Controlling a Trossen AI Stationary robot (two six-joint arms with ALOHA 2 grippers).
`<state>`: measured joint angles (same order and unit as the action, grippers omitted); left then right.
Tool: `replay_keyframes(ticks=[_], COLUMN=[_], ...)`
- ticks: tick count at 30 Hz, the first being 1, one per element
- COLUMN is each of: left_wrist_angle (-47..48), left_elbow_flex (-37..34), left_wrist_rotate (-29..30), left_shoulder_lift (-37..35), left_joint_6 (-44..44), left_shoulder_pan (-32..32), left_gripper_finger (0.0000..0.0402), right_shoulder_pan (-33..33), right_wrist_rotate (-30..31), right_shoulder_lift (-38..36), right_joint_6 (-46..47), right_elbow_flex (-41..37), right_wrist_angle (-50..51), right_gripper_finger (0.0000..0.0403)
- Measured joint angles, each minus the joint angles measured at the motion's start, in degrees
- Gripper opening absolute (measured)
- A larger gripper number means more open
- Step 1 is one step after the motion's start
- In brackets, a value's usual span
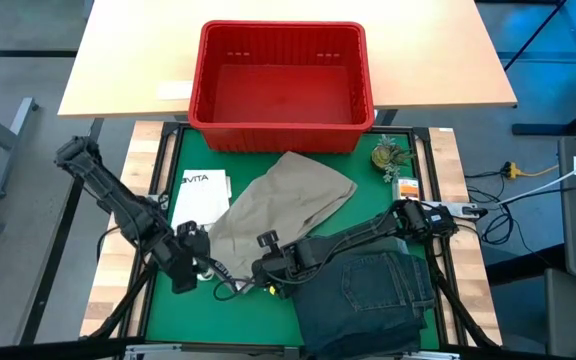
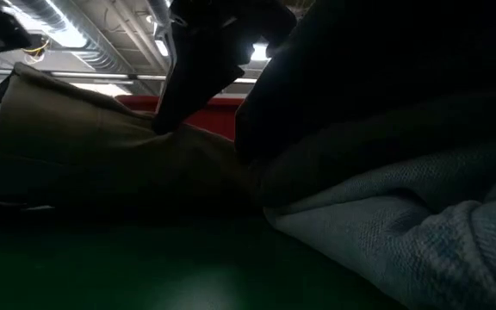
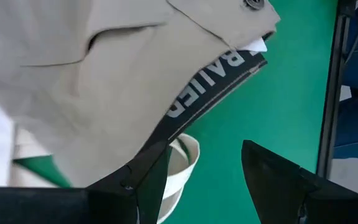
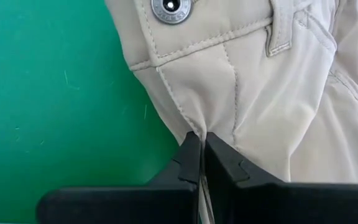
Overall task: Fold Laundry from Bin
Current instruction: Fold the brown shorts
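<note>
The khaki trousers (image 1: 283, 205) lie spread on the green mat (image 1: 268, 325), just in front of the red bin (image 1: 282, 85) and beside the folded jeans (image 1: 368, 300). The right gripper (image 4: 201, 152) is clenched on the trousers' waistband edge, just below the metal button (image 4: 170, 7), with a fold of cloth pinched between its 2 fingers. Its arm reaches low across the jeans toward the mat's middle. The left gripper (image 3: 207, 168) hangs released, fingers spread, at the trousers' near corner over the white bag (image 1: 200, 195), holding nothing.
</note>
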<state>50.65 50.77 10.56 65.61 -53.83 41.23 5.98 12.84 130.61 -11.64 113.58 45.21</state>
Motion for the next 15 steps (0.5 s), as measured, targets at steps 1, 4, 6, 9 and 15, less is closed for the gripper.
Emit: replay_keyframes(ticks=[1,4,6,9,15], left_wrist_angle=[-1.5,-4.5,-4.6,-4.7,-4.7], left_elbow_flex=[-0.9,-3.0,-3.9,-4.9,-5.9], left_wrist_rotate=[0.7,2.0,2.2,2.8,7.3], left_shoulder_lift=[0.3,1.9,3.2,5.3,9.9], left_joint_6=[-0.2,-1.2,-1.4,-1.7,-3.0], left_shoulder_pan=[0.9,3.2,4.4,5.5,6.3], left_gripper_finger=[0.0196,0.0196,0.0196,0.0196,0.0196], right_shoulder_pan=[0.0,0.0,0.0,0.0,0.0], right_wrist_rotate=[0.0,0.0,0.0,0.0,0.0], right_shoulder_lift=[0.0,0.0,0.0,0.0,0.0], right_joint_6=[0.0,0.0,0.0,0.0,0.0], right_elbow_flex=[0.0,0.0,0.0,0.0,0.0], right_wrist_angle=[0.0,0.0,0.0,0.0,-0.1], right_gripper_finger=[0.0012,0.0012,0.0012,0.0012,0.0012])
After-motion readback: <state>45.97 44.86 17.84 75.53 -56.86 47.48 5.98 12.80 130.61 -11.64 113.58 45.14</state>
